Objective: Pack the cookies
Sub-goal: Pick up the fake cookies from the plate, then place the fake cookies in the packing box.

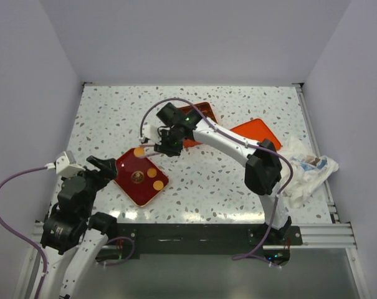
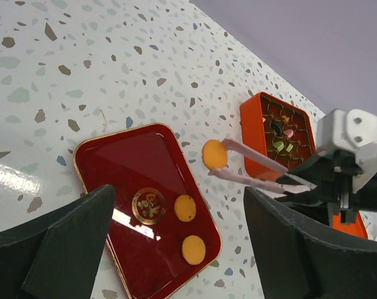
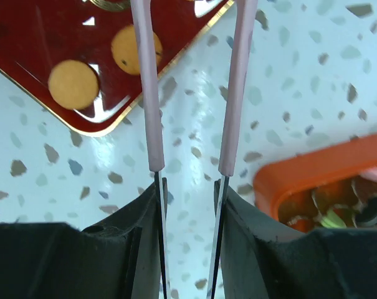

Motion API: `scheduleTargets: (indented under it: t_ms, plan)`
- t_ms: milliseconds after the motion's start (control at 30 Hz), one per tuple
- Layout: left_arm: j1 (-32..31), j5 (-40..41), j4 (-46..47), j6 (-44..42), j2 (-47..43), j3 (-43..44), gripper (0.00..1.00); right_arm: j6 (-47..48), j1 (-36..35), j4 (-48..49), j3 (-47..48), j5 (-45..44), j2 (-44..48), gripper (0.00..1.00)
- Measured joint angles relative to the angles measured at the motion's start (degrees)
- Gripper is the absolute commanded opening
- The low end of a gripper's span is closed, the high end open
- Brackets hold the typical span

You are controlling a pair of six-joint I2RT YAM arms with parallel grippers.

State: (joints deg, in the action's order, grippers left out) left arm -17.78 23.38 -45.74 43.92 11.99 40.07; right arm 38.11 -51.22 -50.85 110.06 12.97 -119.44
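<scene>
Left pincer (image 2: 179, 212) gapes wide and empty above the red tray (image 2: 119, 156) holding two orange cookies (image 2: 186, 208), while the right pincer (image 3: 189, 205) is clamped on pink-tipped tweezers (image 3: 147, 112) pinching a third cookie (image 2: 215, 154) just beside the tray's far edge.

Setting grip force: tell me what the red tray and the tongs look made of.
The red tray looks like lacquered plastic or metal, glossy: it mirrors the lights. The tongs show thin, seemingly metal blades sleeved in matte pink, probably rubber or silicone.
</scene>
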Motion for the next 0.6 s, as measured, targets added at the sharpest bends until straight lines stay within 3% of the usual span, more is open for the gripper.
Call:
scheduleTargets:
  t_ms: [600]
  plan:
    - [0.00,-0.92,2.05,-0.22,0.15,-0.72,0.89,2.32,19.78,-14.43,6.47,-1.53,1.53,0.07]
